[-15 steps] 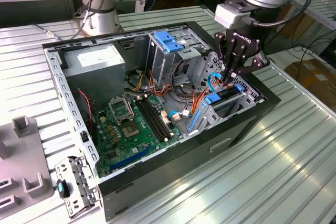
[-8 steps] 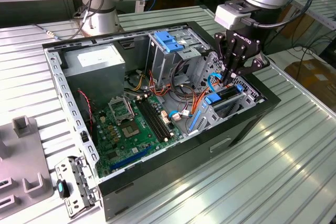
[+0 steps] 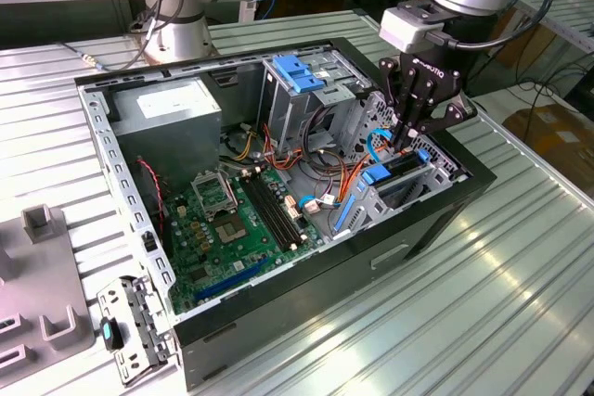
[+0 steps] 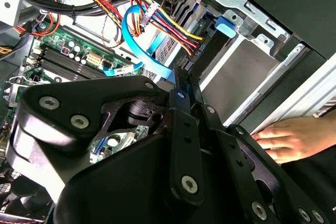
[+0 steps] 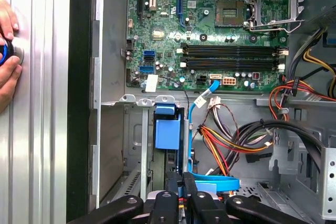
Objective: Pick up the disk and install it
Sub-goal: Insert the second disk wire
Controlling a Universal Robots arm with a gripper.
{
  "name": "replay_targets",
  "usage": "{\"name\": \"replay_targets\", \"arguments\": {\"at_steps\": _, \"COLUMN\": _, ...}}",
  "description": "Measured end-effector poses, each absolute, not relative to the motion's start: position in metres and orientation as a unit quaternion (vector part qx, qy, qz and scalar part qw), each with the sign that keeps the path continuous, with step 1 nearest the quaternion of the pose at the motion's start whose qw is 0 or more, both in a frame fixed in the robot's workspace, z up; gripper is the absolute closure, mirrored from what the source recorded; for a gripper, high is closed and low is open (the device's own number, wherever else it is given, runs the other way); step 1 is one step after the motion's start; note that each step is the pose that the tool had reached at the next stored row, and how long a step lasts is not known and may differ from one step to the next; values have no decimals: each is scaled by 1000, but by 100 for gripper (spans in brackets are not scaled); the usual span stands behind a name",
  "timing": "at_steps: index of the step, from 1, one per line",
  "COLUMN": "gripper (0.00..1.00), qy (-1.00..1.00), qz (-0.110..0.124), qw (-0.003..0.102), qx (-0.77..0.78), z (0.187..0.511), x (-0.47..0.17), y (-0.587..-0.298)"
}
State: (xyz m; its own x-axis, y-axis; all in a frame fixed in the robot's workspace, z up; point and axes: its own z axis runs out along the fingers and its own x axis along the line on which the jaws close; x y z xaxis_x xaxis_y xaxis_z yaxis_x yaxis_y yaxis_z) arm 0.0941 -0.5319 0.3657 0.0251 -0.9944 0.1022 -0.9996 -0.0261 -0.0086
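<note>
The claw [image 3: 406, 136] reaches into the open computer case [image 3: 445, 201], fingers drawn narrow on the disk [image 3: 401, 168], which stands on edge in the drive bay, long axis running 2-to-8 o'clock in the exterior view.

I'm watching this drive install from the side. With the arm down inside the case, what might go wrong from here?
The tool sits low in the drive bay, close to the blue flat cable and the coloured wire bundle; these may snag or get pinched. A person's hand rests on the table by the case, within likely reach of the arm.
</note>
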Motion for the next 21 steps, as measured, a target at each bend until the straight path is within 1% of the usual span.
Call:
{"name": "replay_targets", "arguments": {"at_steps": 2, "gripper": 84, "qy": -697, "qz": 40, "qw": 31, "qx": 715, "z": 366, "x": 93, "y": -532}}
{"name": "replay_targets", "arguments": {"at_steps": 11, "gripper": 84, "qy": -698, "qz": 37, "qw": 11, "qx": 715, "z": 364, "x": 91, "y": -536}}
{"name": "replay_targets", "arguments": {"at_steps": 15, "gripper": 84, "qy": -698, "qz": 40, "qw": 5, "qx": 715, "z": 362, "x": 90, "y": -539}}
{"name": "replay_targets", "arguments": {"at_steps": 21, "gripper": 84, "qy": -699, "qz": 29, "qw": -10, "qx": 714, "z": 360, "x": 87, "y": -543}}
